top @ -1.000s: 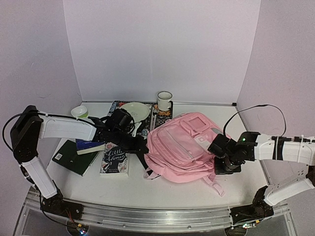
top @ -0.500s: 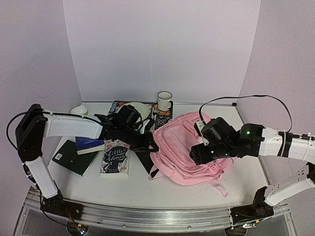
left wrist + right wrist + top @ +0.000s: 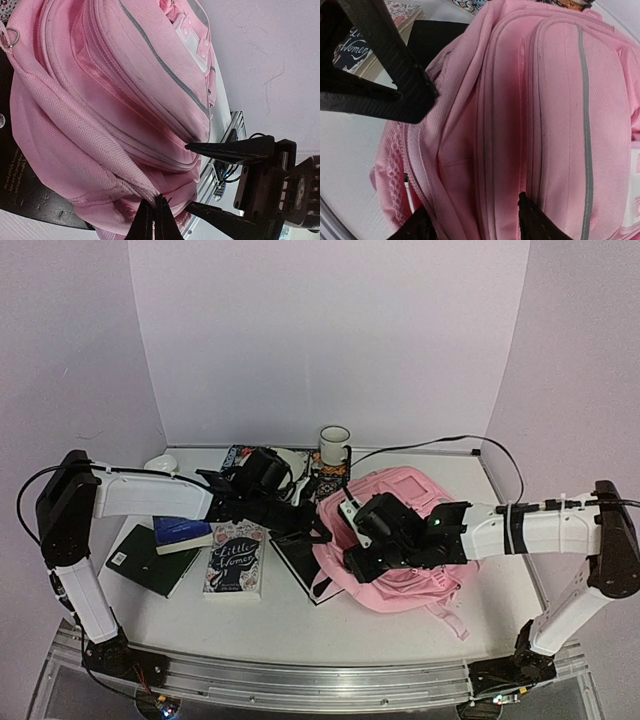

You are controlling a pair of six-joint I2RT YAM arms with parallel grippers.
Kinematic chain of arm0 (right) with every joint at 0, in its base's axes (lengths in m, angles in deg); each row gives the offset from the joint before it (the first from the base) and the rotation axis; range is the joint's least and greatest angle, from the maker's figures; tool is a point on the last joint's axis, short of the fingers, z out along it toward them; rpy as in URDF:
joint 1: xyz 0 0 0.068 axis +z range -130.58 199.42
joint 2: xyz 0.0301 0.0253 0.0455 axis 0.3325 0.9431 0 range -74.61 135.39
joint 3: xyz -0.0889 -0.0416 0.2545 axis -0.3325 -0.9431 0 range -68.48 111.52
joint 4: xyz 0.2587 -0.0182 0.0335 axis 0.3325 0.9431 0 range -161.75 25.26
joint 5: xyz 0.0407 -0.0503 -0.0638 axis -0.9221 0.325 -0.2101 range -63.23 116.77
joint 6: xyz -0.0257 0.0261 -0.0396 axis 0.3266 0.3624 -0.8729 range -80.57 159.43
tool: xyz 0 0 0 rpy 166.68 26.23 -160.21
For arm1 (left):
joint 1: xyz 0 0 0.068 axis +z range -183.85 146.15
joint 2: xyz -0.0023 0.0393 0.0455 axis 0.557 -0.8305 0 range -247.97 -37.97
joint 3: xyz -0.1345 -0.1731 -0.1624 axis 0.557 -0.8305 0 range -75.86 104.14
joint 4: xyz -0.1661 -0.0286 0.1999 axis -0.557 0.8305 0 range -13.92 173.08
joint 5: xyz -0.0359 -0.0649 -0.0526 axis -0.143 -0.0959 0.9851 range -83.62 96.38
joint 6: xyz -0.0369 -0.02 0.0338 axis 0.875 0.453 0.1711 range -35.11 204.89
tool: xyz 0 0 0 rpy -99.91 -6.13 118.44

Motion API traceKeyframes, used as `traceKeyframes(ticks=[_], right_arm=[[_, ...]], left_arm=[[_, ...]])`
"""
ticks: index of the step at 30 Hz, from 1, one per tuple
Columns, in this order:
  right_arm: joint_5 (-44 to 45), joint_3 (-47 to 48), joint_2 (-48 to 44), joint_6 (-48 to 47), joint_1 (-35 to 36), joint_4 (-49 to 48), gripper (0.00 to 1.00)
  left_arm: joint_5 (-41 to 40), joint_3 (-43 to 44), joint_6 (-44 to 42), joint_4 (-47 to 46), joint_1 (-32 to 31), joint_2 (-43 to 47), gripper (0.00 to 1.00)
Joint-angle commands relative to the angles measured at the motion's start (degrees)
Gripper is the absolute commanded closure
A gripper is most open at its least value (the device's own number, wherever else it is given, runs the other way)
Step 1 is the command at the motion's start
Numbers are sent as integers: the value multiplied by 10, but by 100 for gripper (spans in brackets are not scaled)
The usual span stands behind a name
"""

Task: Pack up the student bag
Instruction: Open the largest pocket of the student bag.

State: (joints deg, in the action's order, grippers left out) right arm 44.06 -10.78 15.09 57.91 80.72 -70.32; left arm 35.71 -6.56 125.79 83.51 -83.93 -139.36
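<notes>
Bag (image 3: 410, 495) lying front-up centre-right on desk (image 3: 270, 625), long axis far to near, straps at near right, left end effector (image 3: 152, 220) clamped on its left edge, right end effector (image 3: 476, 227) apart over its front

Two arms in white shells with black joints.
The left arm (image 3: 140, 498) and the right arm (image 3: 530, 528) wear white casings on their long links, with black housings at shoulder, elbow and wrist. A thin black cable (image 3: 440, 438) loops over the right arm, and a green light (image 3: 438, 523) glows near its base. The fingers (image 3: 227, 149) are black, flat and tapered.
</notes>
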Motion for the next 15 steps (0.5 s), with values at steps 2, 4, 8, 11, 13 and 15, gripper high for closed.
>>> traceKeyframes(ticks=[2,4,8,11,13,15], right_arm=[[99,16,22,-25,0,17,65],[109,11,15,-21,0,30,84],[92,2,-19,-14,0,35,100],[75,0,-43,-13,0,35,100],[74,-1,-50,-12,0,35,100],[71,1,-51,-12,0,35,100]], left_arm=[[22,6,-4,-72,-6,21,100],[12,-8,-9,-72,-6,26,95],[-27,-34,-17,-70,-6,30,77],[-50,-46,-14,-68,-6,21,62],[-54,-44,-10,-68,-6,5,55],[-49,-35,-7,-68,-7,-13,49]])
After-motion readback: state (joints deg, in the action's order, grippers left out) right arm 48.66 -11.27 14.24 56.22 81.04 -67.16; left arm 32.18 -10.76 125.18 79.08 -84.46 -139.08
